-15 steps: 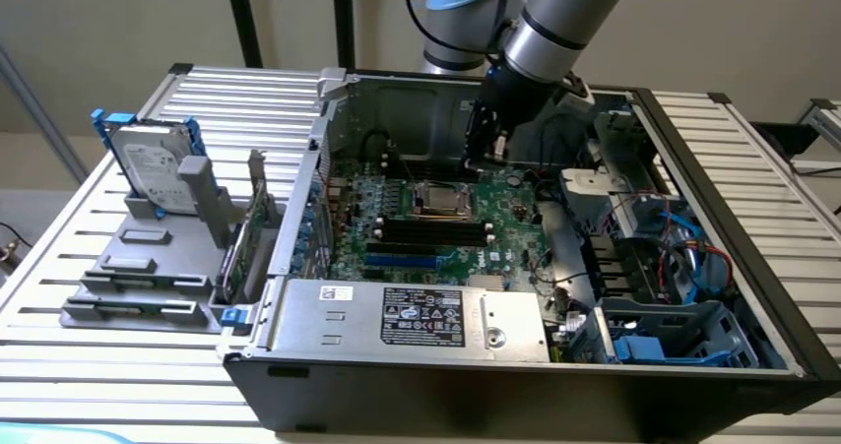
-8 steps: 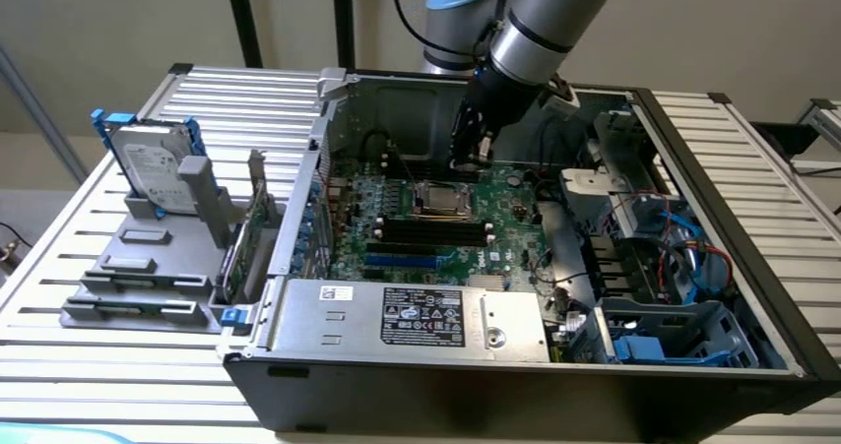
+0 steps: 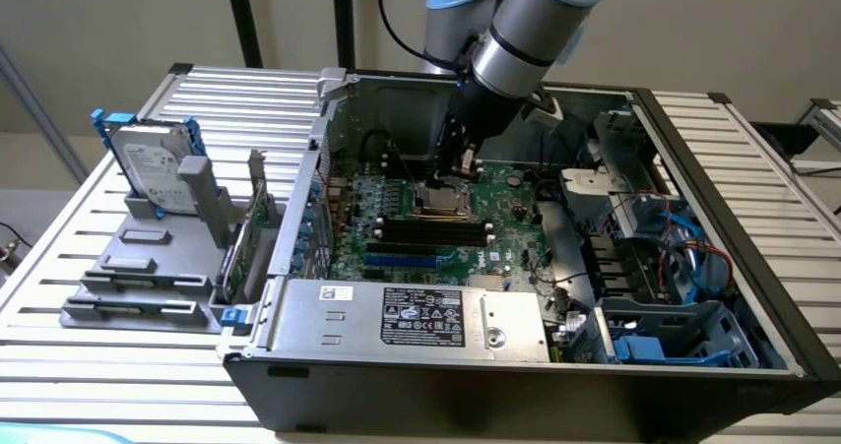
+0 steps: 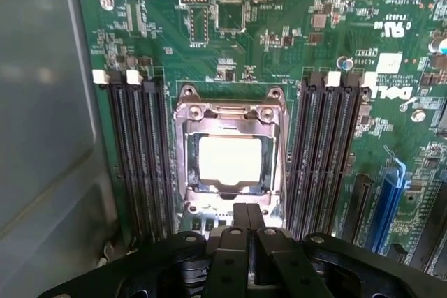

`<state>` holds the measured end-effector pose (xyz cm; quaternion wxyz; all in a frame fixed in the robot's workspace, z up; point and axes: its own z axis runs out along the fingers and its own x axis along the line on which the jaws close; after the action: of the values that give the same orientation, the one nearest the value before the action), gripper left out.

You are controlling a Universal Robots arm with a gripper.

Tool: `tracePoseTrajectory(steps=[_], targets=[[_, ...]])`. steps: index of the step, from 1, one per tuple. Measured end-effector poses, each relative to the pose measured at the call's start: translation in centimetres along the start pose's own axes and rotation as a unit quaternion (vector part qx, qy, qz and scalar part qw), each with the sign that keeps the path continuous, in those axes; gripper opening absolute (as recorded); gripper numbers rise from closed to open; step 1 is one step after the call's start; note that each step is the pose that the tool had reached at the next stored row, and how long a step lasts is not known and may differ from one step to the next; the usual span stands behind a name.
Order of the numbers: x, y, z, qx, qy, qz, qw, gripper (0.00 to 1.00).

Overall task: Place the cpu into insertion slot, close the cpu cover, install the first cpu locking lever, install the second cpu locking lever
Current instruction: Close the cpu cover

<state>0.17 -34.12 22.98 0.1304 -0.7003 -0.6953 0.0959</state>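
The pale square cpu (image 4: 230, 160) lies flat in the insertion slot (image 4: 209, 188), whose dark edge shows around it. The silvery cpu cover (image 4: 230, 112) lies down over the socket and frames the chip through its cut-out. My gripper (image 4: 246, 215) is shut with nothing between its black fingers (image 4: 230, 256), its tip right at the socket's near edge. In the exterior view, the gripper (image 3: 456, 173) hangs just above the socket (image 3: 443, 201) on the green board (image 3: 394, 247) inside the open computer case. I cannot make out how the locking levers stand.
Long black memory strips (image 4: 136, 165) (image 4: 328, 151) flank the socket closely on both sides. The grey case wall (image 4: 42, 116) rises beside one set. A grey labelled metal box (image 3: 408, 316) sits at the case front, cables (image 3: 683, 257) at the exterior view's right, a hard drive (image 3: 148, 168) on a rack outside.
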Motion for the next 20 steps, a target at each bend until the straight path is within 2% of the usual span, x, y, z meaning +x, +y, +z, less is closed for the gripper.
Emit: tracePoseTrajectory(steps=[4, 10, 12, 17, 20], targets=[[-0.1, -0.38, 0.66, 0.0001, 0.0008, 0.000, 1.0000, 0.11], [-0.2, -1.26, 1.73, 0.0001, 0.0070, -0.002, 1.0000, 0.11], [-0.1, -1.32, 1.97, 0.0001, 0.0103, -0.003, 0.9999, 0.11], [0.0, -1.24, 2.50, 0.0003, 0.0206, -0.007, 0.9998, 0.11], [0.0, -1.09, 2.97, 0.0003, 0.0240, -0.008, 0.9997, 0.11]])
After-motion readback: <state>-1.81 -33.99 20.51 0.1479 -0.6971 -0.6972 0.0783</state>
